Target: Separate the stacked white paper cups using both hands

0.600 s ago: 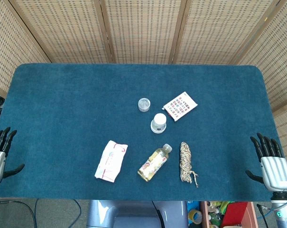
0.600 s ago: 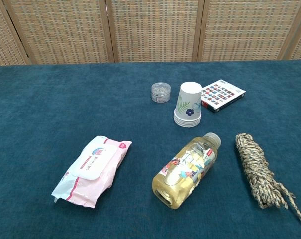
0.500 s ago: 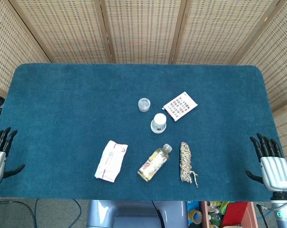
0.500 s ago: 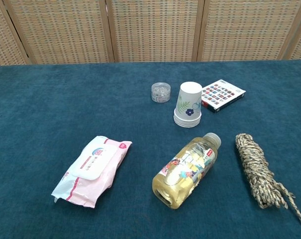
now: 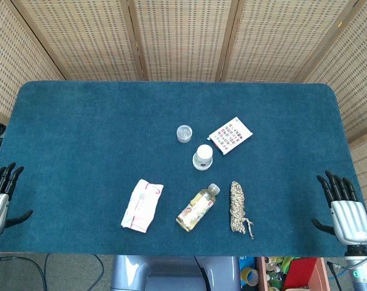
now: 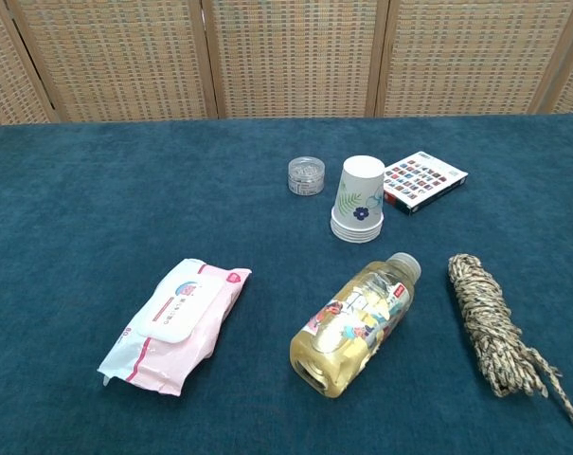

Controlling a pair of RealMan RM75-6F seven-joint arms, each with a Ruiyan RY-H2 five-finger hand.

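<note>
The stacked white paper cups (image 5: 202,156) (image 6: 359,200) stand upside down near the table's middle, with a blue flower print on the side. My left hand (image 5: 0,197) hovers at the table's left front edge, fingers spread, holding nothing. At the right front edge my right hand (image 5: 343,209) is also spread and empty. Both hands are far from the cups and show only in the head view.
Around the cups lie a small clear round jar (image 6: 306,175), a card box (image 6: 423,179), a plastic bottle of yellow liquid (image 6: 356,321), a coil of rope (image 6: 495,327) and a pink wipes pack (image 6: 176,323). Wicker screens (image 5: 183,36) stand behind the blue table (image 5: 86,133).
My right hand has slid slightly down and left along the table's right front edge. The left hand has barely shifted. The objects have not moved.
</note>
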